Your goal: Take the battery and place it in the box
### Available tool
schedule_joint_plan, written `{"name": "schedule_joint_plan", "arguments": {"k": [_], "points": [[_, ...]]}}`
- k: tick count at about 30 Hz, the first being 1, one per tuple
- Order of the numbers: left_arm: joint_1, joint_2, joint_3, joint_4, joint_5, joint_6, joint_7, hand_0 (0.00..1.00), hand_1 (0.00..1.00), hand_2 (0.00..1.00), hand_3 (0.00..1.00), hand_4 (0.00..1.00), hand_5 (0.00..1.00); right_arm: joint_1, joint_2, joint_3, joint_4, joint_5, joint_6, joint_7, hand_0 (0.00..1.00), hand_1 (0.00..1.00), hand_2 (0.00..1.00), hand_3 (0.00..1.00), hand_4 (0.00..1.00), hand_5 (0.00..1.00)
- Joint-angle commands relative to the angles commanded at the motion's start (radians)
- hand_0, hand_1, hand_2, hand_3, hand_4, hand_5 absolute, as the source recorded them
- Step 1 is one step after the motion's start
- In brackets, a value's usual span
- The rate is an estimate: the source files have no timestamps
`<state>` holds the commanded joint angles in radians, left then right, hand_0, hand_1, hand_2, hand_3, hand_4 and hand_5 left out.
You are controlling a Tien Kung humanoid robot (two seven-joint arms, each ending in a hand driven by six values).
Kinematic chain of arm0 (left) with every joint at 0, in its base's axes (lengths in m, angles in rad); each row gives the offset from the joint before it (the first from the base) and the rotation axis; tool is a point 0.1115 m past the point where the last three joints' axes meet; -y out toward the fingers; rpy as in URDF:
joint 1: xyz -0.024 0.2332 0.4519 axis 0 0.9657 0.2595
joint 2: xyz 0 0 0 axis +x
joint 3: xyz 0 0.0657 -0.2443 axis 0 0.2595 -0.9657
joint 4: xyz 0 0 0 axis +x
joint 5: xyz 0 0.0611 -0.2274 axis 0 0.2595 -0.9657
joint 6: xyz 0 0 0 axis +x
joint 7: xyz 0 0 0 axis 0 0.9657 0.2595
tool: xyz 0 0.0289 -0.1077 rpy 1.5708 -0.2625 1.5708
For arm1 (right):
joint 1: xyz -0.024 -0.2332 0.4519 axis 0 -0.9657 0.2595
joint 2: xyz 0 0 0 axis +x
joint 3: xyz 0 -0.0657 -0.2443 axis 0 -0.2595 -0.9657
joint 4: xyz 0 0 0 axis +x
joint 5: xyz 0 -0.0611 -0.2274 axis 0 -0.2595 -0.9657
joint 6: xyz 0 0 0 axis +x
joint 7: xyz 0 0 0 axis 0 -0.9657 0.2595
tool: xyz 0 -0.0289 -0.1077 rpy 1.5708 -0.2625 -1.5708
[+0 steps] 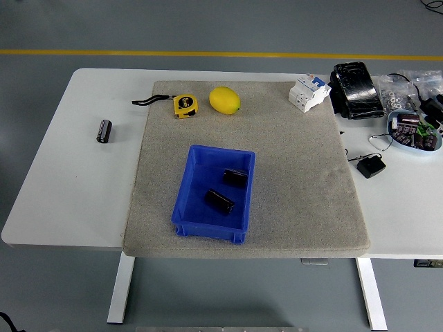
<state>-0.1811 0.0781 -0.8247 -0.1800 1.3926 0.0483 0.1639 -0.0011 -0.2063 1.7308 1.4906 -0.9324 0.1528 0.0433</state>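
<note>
A blue plastic box point(201, 181) sits on the grey mat point(291, 159) near its front edge. Two black cylindrical batteries lie inside it, one point(235, 176) toward the back right and one point(219, 201) nearer the front. A third black battery point(104, 131) lies on the bare white table point(66, 187), left of the mat. Only small parts of my arms show at the edges of the head view.
A yellow tape measure point(184, 105) and a yellow lemon point(224, 100) rest at the mat's far edge. A white circuit breaker point(308, 92), a black wrapped pack point(356, 90), a black adapter point(371, 167) and a bowl of small parts point(413, 131) occupy the right side.
</note>
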Motion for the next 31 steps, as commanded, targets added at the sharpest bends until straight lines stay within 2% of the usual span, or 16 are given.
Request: {"name": "schedule_joint_plan", "arguments": {"k": [31], "points": [[0.012,-0.017,-0.019,0.000,-0.023,0.020,-0.008,0.593,0.568,0.666,0.639,0.649,0.702,0.013,-0.020,-0.016,-0.004,-0.004,0.001,-0.006,0.889,0.838,0.878,0.894,0.998,0.998]]}}
